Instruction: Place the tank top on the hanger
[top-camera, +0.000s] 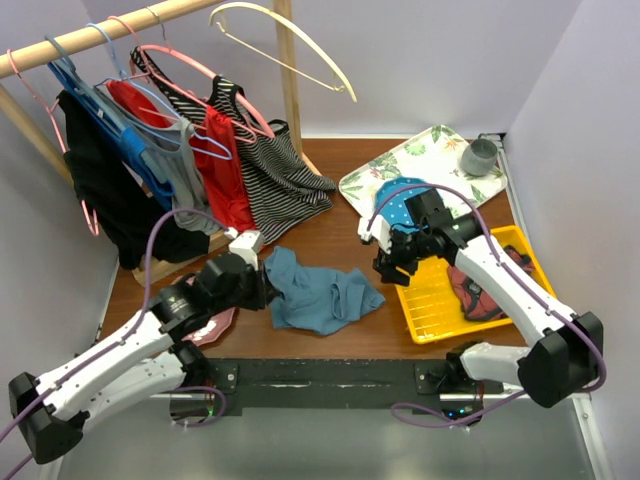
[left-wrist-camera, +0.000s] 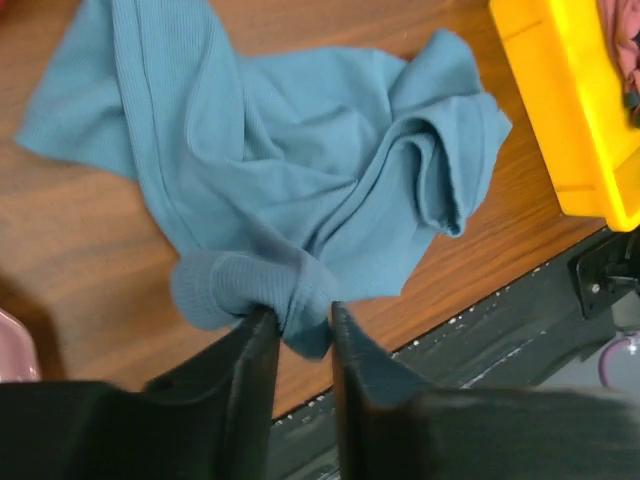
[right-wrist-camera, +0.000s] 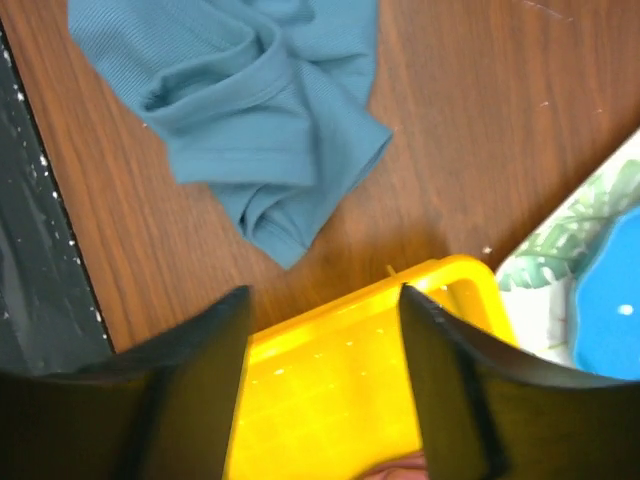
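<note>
The tank top (top-camera: 325, 298) is teal-blue, the hanger (top-camera: 322, 58) cream, the basket (top-camera: 430, 300) yellow, the tray (top-camera: 420, 160) leaf-printed.

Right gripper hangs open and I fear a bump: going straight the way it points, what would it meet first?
Probably the rim of the yellow basket, framed between the open fingers of the right gripper in its wrist view, though depth is unclear.

Left fingers (left-wrist-camera: 255, 385) nearly closed, pinching, angled down; right fingers (right-wrist-camera: 455, 370) spread wide, empty.

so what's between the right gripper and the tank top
The rim of the yellow tray, then bare table up to the tank top; right wrist view shows it.
</note>
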